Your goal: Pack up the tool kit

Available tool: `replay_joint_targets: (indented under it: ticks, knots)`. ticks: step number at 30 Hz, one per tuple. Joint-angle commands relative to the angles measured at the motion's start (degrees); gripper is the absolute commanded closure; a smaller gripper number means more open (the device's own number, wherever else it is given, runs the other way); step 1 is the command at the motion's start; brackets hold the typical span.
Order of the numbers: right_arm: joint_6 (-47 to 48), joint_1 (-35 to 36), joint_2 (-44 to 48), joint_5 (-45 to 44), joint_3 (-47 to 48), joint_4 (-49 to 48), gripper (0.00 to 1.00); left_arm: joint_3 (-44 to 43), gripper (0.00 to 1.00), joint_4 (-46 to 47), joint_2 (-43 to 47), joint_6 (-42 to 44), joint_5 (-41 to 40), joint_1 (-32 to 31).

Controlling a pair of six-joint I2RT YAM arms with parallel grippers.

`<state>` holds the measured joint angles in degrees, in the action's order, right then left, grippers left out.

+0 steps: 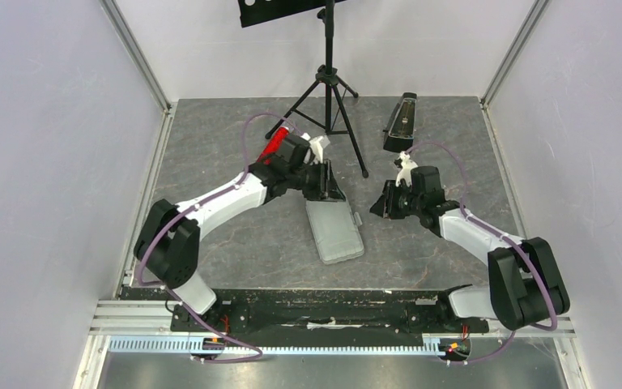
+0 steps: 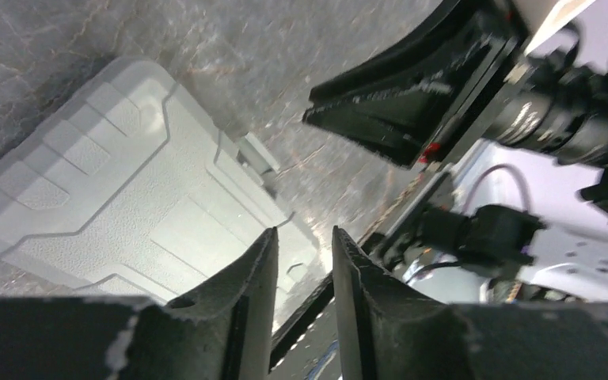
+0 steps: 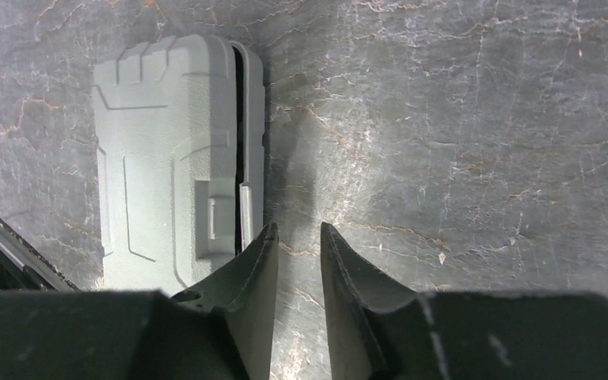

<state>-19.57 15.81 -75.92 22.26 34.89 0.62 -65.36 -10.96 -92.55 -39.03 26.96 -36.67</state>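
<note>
Both grippers hang empty, jaws slightly parted: the left gripper (image 2: 305, 234) over the far end of the flat grey plastic clamshell case (image 1: 336, 231), the right gripper (image 3: 298, 229) just beside its latch side. The lid lies down, though a dark seam gapes along that edge. Latching seems the step in hand, and it calls for pressing the latch tab (image 3: 220, 218) home.

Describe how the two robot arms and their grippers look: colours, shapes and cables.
The left arm and right arm both have white link shells between bulky black joint housings. A thin purple cable loops along each arm. The left gripper and right gripper are matte black. Each has two tapered, rough-textured fingers, with a small round hole near one finger's base.
</note>
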Motion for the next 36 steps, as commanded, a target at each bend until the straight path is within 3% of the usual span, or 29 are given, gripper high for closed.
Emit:
replay_joint_targets:
  ticks: [1, 9, 17, 28, 36]
  knots:
    - [-0.4, -0.5, -2.5, 1.0, -1.7, -6.2, 0.76, -6.3, 0.65, -17.6, -4.8, 12.8, -4.4, -4.1]
    - [-2.2, -0.4, -7.7, 6.2, -4.2, -14.2, 0.83, -12.5, 0.71, -28.2, -14.0, 19.2, -12.0, -9.7]
    - [-4.8, -0.3, -11.7, 11.1, -5.8, -21.5, 0.85, -15.3, 0.76, -35.8, -21.9, 21.9, -17.7, -10.2]
    - [-5.9, 4.0, -12.7, 15.6, -6.5, -27.8, 0.90, -14.9, 0.77, -35.9, -24.0, 21.4, -17.6, -10.2]
    - [-4.0, 10.2, -12.8, 12.3, -2.6, -20.2, 0.96, -15.2, 0.79, -31.7, -25.6, 20.4, -15.2, -10.1]
